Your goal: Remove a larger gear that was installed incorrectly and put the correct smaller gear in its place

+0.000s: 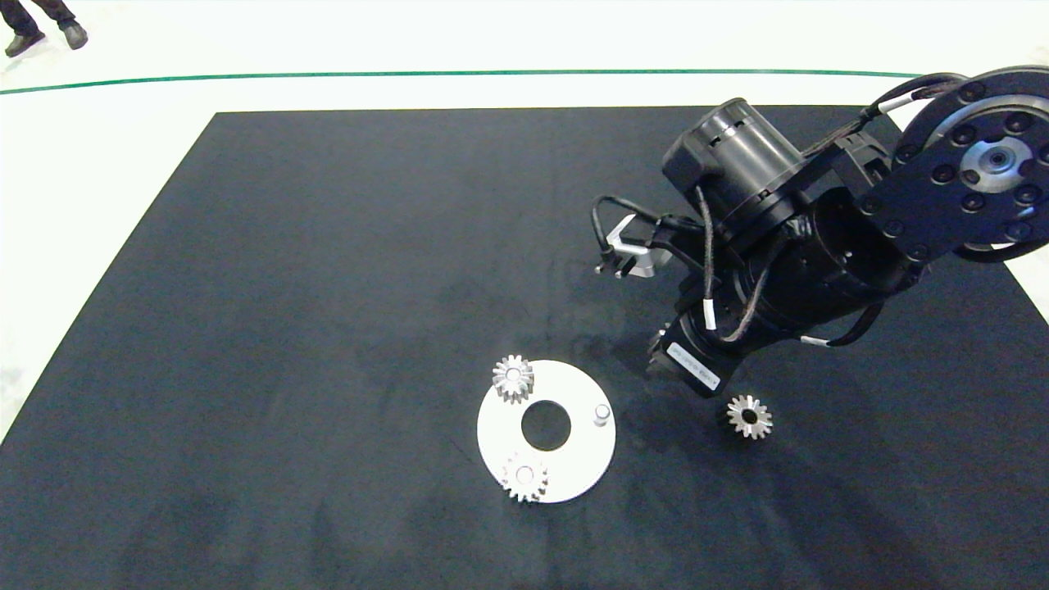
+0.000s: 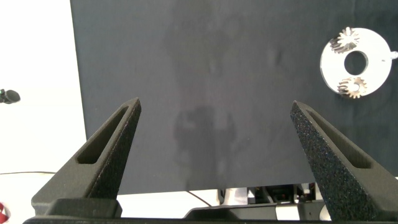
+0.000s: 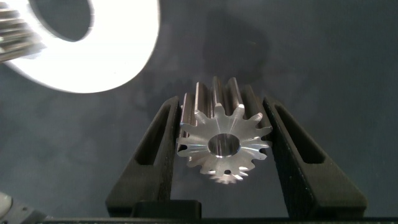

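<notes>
Beside the white disc [image 1: 574,475], right gripper [image 3: 225,146] clenched on a gear [image 3: 222,142], arguably the larger; best set well clear of the loose gear [image 1: 749,416]; left gripper [image 2: 214,134] idle, spread.

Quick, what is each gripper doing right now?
Left gripper: open, holding nothing, over the dark mat.
Right gripper: shut on a silver toothed metal gear.

We see one silver toothed gear [image 3: 224,142] with a dark centre hole clamped between pincer fingers; a second [image 1: 749,416] lies flat on the dark mat. Relative sizes unclear.
</notes>
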You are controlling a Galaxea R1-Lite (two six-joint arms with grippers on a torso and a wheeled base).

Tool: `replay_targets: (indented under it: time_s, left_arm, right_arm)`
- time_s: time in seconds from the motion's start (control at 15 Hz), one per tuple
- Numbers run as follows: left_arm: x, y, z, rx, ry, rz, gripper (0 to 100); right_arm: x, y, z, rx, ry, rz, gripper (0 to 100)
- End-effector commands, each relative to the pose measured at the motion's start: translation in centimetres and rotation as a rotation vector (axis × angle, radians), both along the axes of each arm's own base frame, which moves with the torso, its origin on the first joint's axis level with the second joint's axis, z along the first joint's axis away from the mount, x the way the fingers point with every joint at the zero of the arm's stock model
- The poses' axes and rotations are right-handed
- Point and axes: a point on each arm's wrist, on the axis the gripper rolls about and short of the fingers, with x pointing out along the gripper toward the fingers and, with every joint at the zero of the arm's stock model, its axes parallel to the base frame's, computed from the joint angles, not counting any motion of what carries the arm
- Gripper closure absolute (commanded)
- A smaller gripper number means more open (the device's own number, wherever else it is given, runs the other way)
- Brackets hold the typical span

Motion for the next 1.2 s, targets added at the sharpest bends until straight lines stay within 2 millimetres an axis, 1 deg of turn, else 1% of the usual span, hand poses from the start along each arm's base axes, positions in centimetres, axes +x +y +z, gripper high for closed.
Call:
replay_targets:
  time_s: [0.07,0.33,0.6,0.67,0.87,1.07,1.2]
  left_arm:
    - [-0.1,0.0,-0.1,0.001,0.004,0.001,0]
    - [-0.1,0.0,-0.1,0.002,0.006,-0.001,0]
    - [0.0,0.0,-0.1,0.010,0.009,-0.005,0]
    - [0.0,0.0,-0.1,0.010,0.010,-0.003,0]
    - [0.0,0.0,-0.1,0.010,0.010,-0.003,0]
    - [-0.1,0.0,-0.1,0.010,0.007,-0.003,0]
    - [0.0,0.0,-0.1,0.010,0.009,-0.003,0]
  right_arm:
    - [2.1,-0.7,-1.4,-0.007,0.024,-0.057,100]
    - [4.0,0.8,-3.6,0.002,0.019,-0.081,100]
    - [4.4,1.0,-3.9,0.001,0.020,-0.081,100]
    - [4.4,0.9,-3.8,0.002,0.019,-0.081,0]
    - [4.1,0.6,-3.6,0.003,0.023,-0.082,0]
    - [1.7,-1.1,-1.9,0.020,0.011,-0.077,0]
    - [0.8,-1.8,-1.7,0.013,0.017,-0.078,0]
